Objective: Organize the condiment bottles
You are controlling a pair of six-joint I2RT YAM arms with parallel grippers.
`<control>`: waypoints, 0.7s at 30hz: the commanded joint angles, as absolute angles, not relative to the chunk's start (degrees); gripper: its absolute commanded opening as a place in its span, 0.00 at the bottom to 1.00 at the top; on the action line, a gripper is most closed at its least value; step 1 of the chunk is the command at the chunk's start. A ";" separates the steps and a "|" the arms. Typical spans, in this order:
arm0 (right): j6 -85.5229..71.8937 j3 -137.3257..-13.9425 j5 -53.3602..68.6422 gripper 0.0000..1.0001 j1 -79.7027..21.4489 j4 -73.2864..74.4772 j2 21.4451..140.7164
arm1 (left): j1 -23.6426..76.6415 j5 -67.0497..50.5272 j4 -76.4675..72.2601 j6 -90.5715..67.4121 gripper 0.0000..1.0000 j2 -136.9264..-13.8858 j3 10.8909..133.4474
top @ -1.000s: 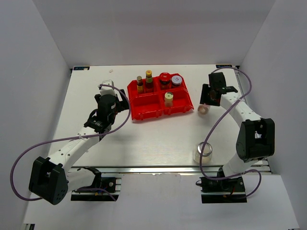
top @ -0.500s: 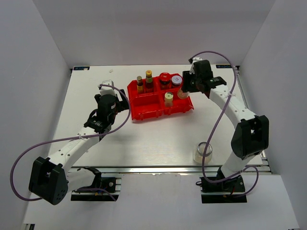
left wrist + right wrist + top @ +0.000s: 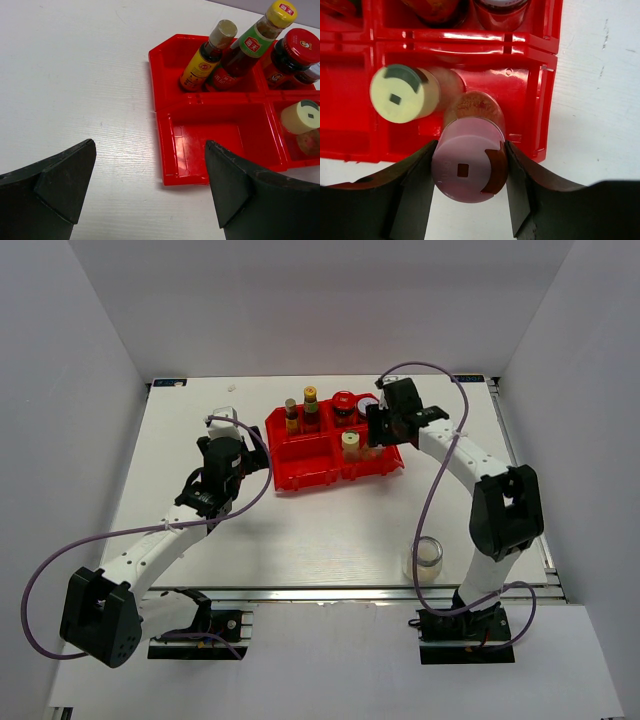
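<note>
The red tray (image 3: 320, 478) holds two slim sauce bottles, one yellow-capped and one tan-capped, a red-lidded jar (image 3: 343, 405), a silver-lidded jar (image 3: 367, 406) and a cream-capped shaker (image 3: 351, 445). My right gripper (image 3: 383, 436) is shut on a pink-capped shaker (image 3: 465, 167). In the right wrist view the gripper (image 3: 469, 172) holds it tilted over the tray's front right compartment (image 3: 545, 100), beside the cream-capped shaker (image 3: 402, 95). My left gripper (image 3: 150, 145) is open and empty, above the table left of the tray (image 3: 162, 100).
A silver-lidded glass jar (image 3: 424, 556) stands alone on the table near the front right, beside the right arm's base. The tray's front left compartment (image 3: 210, 135) holds nothing. The table has walls on three sides.
My right gripper has carried the pink-capped shaker left from the table's right side to over the tray's front right compartment. The left arm has not moved.
</note>
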State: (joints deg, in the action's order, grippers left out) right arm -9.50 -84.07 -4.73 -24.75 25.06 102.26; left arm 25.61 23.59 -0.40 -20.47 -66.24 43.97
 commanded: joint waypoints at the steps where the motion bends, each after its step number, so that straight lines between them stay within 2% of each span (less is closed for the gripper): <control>1: -10.90 -84.02 -3.95 0.19 -25.05 21.09 105.46 | 25.31 24.52 -0.35 -20.39 0.98 -64.78 44.56; 4: -11.16 -84.46 -4.13 0.21 -25.05 20.22 107.13 | 25.31 24.43 -0.44 -20.30 0.98 -64.78 44.47; 7: -11.51 -84.73 -6.40 0.28 -25.40 19.51 107.93 | 25.31 24.43 -0.35 -20.30 0.98 -64.77 44.38; 9: -11.51 -84.90 -7.99 0.37 -25.66 19.86 108.28 | 25.31 24.43 -0.44 -20.30 0.98 -64.69 44.47; 11: -11.60 -85.17 -8.96 0.51 -25.75 20.30 108.28 | 25.31 24.35 -0.44 -20.21 0.98 -64.86 44.39; 14: -11.60 -84.99 -9.58 0.67 -25.93 20.65 107.67 | 25.40 24.26 -0.44 -20.21 0.98 -65.04 44.56; 18: -11.43 -85.08 -9.93 0.77 -26.19 21.70 106.17 | 25.31 24.08 -0.44 -20.04 0.98 -65.04 44.65; 20: -11.42 -84.82 -9.84 0.89 -26.10 21.97 104.95 | 25.31 23.73 -0.44 -20.04 0.98 -64.95 44.56; 21: -11.25 -84.64 -9.76 0.89 -26.19 22.32 103.90 | 25.31 23.73 -0.44 -19.95 0.98 -64.86 44.56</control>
